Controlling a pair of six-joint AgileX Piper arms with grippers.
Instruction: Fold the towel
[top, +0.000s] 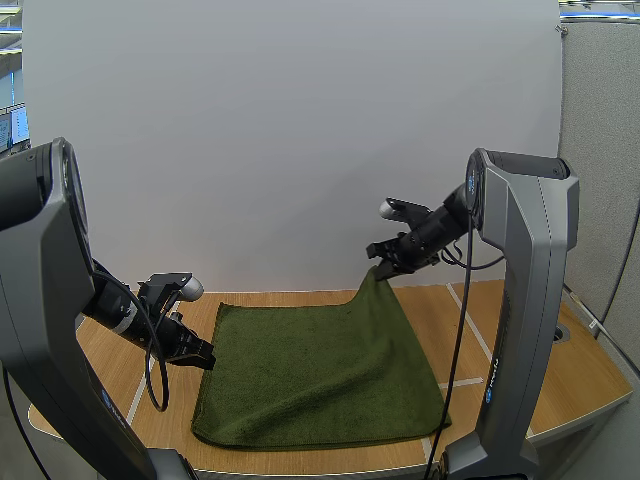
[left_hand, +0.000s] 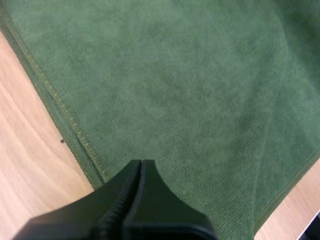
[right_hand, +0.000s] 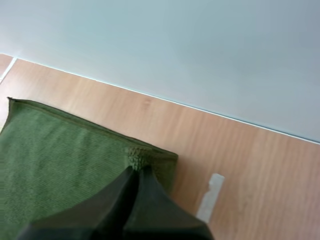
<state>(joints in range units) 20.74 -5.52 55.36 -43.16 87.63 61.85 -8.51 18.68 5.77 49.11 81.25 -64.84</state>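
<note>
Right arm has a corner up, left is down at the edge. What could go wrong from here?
1. The right gripper pinches only the corner tip of the towel; it could slip free mid-fold.
2. The left gripper sits shut at the left edge with the cloth flat beneath; if it holds nothing, one corner travels alone and the fold may skew.

Towel (top: 320, 375) on table (top: 560, 370), mid-table, flat except far right corner. That corner raised off tabletop, pinched between tips of right gripper (top: 380, 262), which sits above towel's far right. Left gripper (top: 205, 358) low at towel's left edge; tips over cloth just inside hem, fingers pressed together. Tape strip (right_hand: 211, 195) on bare table near raised corner.
</note>
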